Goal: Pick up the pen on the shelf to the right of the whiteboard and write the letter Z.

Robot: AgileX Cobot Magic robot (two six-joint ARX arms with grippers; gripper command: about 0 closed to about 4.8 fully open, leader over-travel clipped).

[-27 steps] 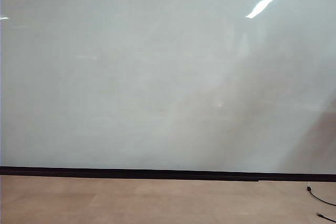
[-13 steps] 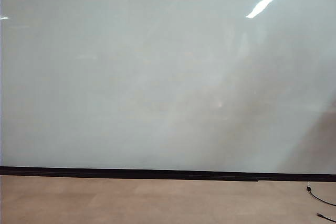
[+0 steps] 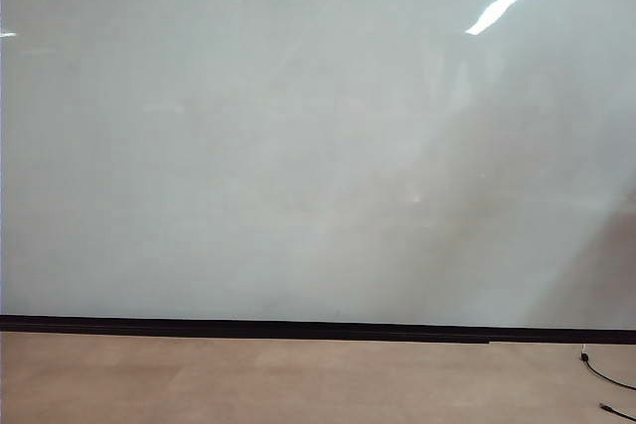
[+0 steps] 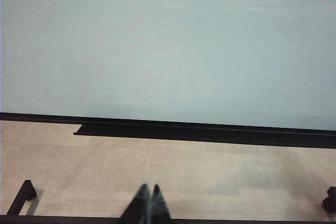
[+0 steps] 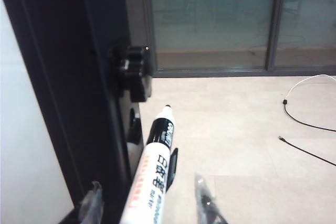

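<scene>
The whiteboard [image 3: 298, 146] fills the exterior view, with a dark strip [image 3: 298, 327] along its bottom; it also shows in the left wrist view [image 4: 168, 45]. No letter Z shows on it. In the right wrist view the pen [image 5: 153, 174], white with a black cap, stands beside a black upright frame [image 5: 79, 77]. My right gripper [image 5: 147, 196] is open around it, one clear fingertip on each side with a gap to the pen. The shelf itself is hidden. My left gripper [image 4: 148, 190] is shut and empty, low over the floor before the board.
Black cables lie on the beige floor [image 3: 608, 376] [image 5: 307, 127]. A black knob [image 5: 134, 72] sticks out of the frame near the pen. Glass doors [image 5: 210, 19] stand beyond. A dark ledge [image 4: 199, 132] runs under the board, and black stand feet [image 4: 22, 195] rest on the floor.
</scene>
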